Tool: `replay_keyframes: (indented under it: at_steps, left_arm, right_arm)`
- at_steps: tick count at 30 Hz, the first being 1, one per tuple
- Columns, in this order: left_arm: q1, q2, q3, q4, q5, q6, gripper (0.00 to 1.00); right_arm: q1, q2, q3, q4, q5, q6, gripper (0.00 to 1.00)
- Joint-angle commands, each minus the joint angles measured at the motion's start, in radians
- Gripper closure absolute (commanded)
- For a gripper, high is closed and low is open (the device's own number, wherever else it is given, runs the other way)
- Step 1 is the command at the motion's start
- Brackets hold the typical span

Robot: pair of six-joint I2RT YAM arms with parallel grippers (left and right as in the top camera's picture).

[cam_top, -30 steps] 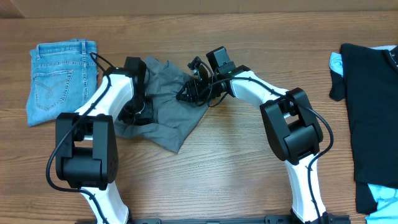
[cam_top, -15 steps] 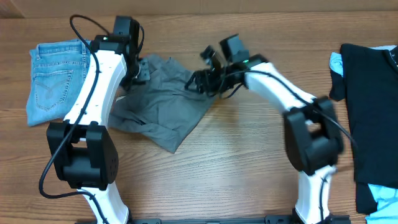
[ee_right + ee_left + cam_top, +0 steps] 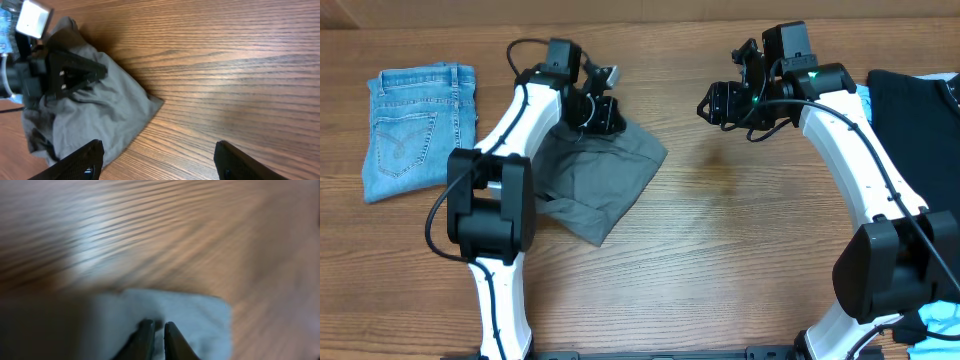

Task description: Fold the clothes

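The grey shorts (image 3: 605, 175) lie crumpled on the wooden table left of centre; they also show in the right wrist view (image 3: 105, 112). My left gripper (image 3: 607, 110) is at the shorts' upper right part, and in the blurred left wrist view its jaws (image 3: 156, 328) are pinched together on a fold of the grey fabric (image 3: 200, 315). The left gripper also shows in the right wrist view (image 3: 75, 72). My right gripper (image 3: 715, 100) is open and empty, above bare table to the right of the shorts; its fingers (image 3: 159, 160) stand wide apart.
Folded light-blue denim jeans (image 3: 415, 125) lie at the far left. A black shirt (image 3: 915, 150) lies at the right edge over something light blue (image 3: 861, 100). Bare wood lies between the shorts and the black shirt.
My left gripper has swung from the shorts' left side across to their upper right, dragging fabric with it. My right gripper has left the shorts and moved away to the right.
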Motion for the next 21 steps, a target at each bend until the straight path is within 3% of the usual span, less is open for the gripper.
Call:
replay_keyframes:
  at_steps: [1, 2, 3, 4, 5, 6, 8, 10, 13, 17, 19, 21]
  left_arm:
    - [0.096, 0.037, 0.010, -0.012, -0.148, -0.253, 0.88]
    - [0.116, 0.058, 0.007, -0.008, -0.156, -0.300, 0.84]
    - [0.127, 0.077, 0.007, -0.005, -0.154, -0.327, 0.71]
    - [0.135, 0.095, 0.006, -0.004, -0.154, -0.334, 0.64]
    - [0.142, 0.117, 0.006, -0.005, -0.149, -0.334, 0.46]
    - [0.143, 0.129, 0.006, -0.010, -0.139, -0.333, 0.36]
    - [0.144, 0.142, 0.006, -0.013, -0.093, -0.312, 0.36]
    - [0.145, 0.125, 0.007, -0.016, -0.058, -0.257, 0.43]
    - [0.144, 0.037, 0.029, -0.055, -0.112, -0.156, 0.42]
    - [0.143, -0.219, 0.055, -0.119, -0.202, -0.016, 0.34]
    - [0.134, -0.359, 0.055, -0.253, -0.202, -0.047, 0.30]
    - [0.126, -0.419, 0.055, -0.467, -0.202, -0.232, 0.30]
  right_arm:
    - [0.002, -0.002, -0.001, -0.026, 0.027, -0.033, 0.25]
    - [0.002, -0.002, -0.001, -0.032, 0.027, -0.033, 0.25]
    - [0.002, -0.002, -0.001, -0.036, 0.027, -0.033, 0.25]
    - [0.002, -0.002, -0.001, -0.042, 0.027, -0.033, 0.25]
    - [0.002, -0.002, -0.001, -0.051, 0.028, -0.033, 0.25]
    - [0.002, -0.002, -0.001, -0.054, 0.028, -0.033, 0.25]
    - [0.002, -0.002, -0.001, -0.055, 0.028, -0.033, 0.25]
    - [0.002, -0.002, -0.001, -0.056, 0.028, -0.033, 0.25]
    - [0.002, -0.002, -0.001, -0.063, 0.033, -0.033, 0.25]
    - [0.002, -0.002, -0.001, -0.074, 0.050, -0.033, 0.25]
    - [0.002, -0.002, -0.001, -0.074, 0.050, -0.033, 0.25]
    - [0.002, -0.002, -0.001, -0.074, 0.050, -0.033, 0.25]
